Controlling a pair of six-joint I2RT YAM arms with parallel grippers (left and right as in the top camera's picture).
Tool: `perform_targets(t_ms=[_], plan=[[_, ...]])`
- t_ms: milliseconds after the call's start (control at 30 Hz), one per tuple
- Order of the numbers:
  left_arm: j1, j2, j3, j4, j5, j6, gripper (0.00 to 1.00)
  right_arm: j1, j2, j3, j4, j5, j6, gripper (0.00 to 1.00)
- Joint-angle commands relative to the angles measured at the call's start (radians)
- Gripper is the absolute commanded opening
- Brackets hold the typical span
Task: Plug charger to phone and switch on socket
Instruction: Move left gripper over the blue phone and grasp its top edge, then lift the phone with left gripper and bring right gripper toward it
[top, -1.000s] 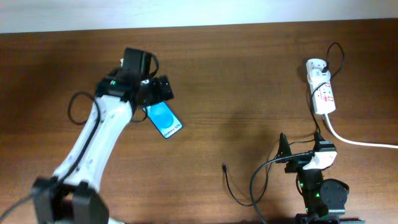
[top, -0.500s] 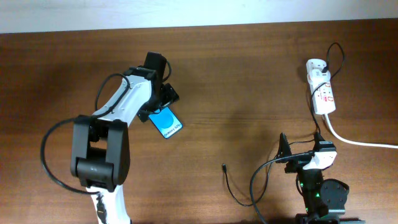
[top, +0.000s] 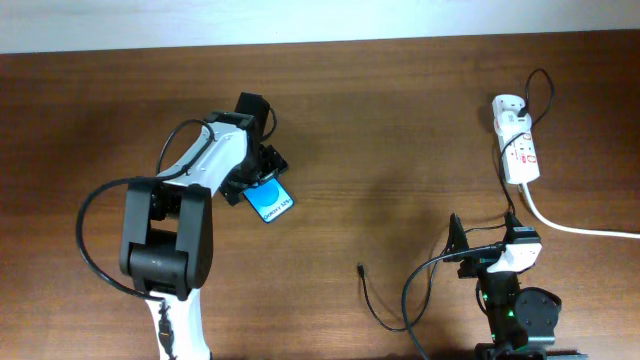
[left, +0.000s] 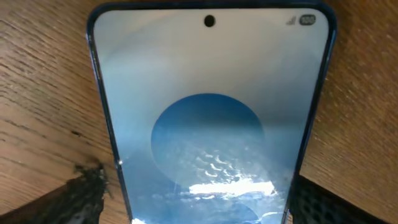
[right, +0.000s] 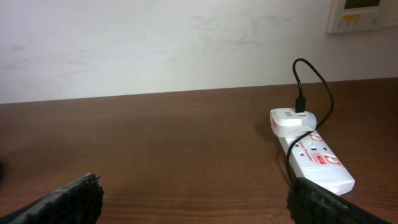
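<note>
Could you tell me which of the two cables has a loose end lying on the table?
The thin black cable: its small plug tip lies free on the wooden table; the thick white cord runs off the right edge.

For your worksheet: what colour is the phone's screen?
Phone: light blue, darker blue circle; clearest in left wrist view.

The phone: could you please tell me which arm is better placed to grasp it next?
Left: the left gripper, open, straddles the phone; the right gripper sits far across the table.
</note>
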Motion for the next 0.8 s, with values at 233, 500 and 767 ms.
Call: perform_targets(t_ms=[233,500,767], plan=[[-0.001,0.029,-0.024,0.006,0.012,-0.018,0.56,0.007,-0.006,-0.005,-0.005,0.002,-0.005,0.98],[-0.001,0.029,-0.024,0.006,0.012,-0.018,0.55,0.007,-0.006,-0.005,-0.005,0.002,-0.005,0.98],[0.0,0.029,-0.02,0.01,0.058,-0.001,0.44,0.007,-0.006,-0.005,-0.005,0.002,-0.005,0.98]])
